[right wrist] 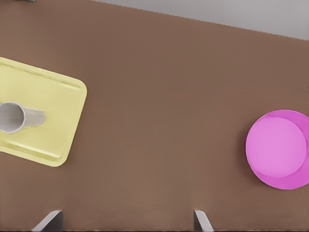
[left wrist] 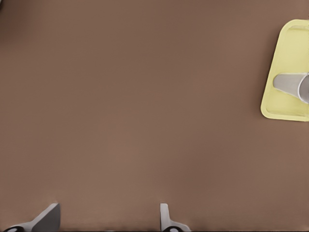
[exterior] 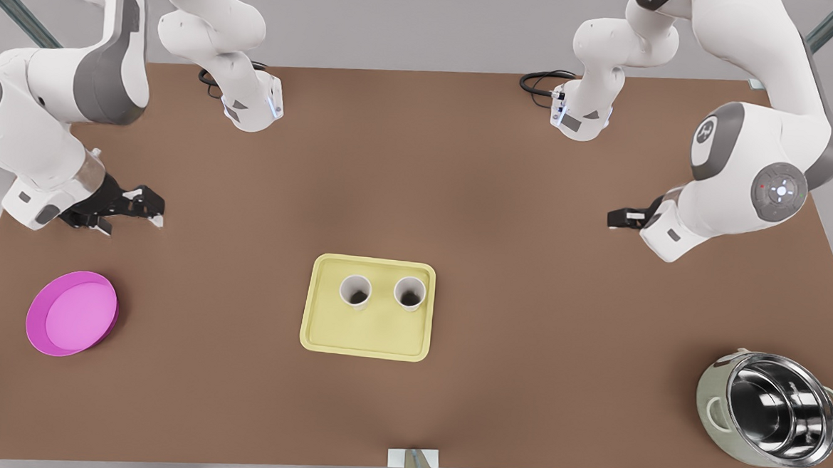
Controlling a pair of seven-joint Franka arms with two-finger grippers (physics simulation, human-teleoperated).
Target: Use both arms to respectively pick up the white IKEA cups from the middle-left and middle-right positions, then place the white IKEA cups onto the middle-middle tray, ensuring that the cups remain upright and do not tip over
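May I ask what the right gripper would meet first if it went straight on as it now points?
The right gripper would likely meet bare table first, short of the tray and the magenta bowl; its tilt is unclear.

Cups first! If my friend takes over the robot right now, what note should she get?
Right gripper: open, holds nothing, hangs over the table at the front view's left, near the magenta bowl.
Left gripper: open, holds nothing, hangs over the table at the front view's right.
Both white cups stand upright side by side on the yellow tray, apart from each other.
Done: both cups are placed and neither has tipped.
Left: nothing by the look of it; perhaps just park the arms.
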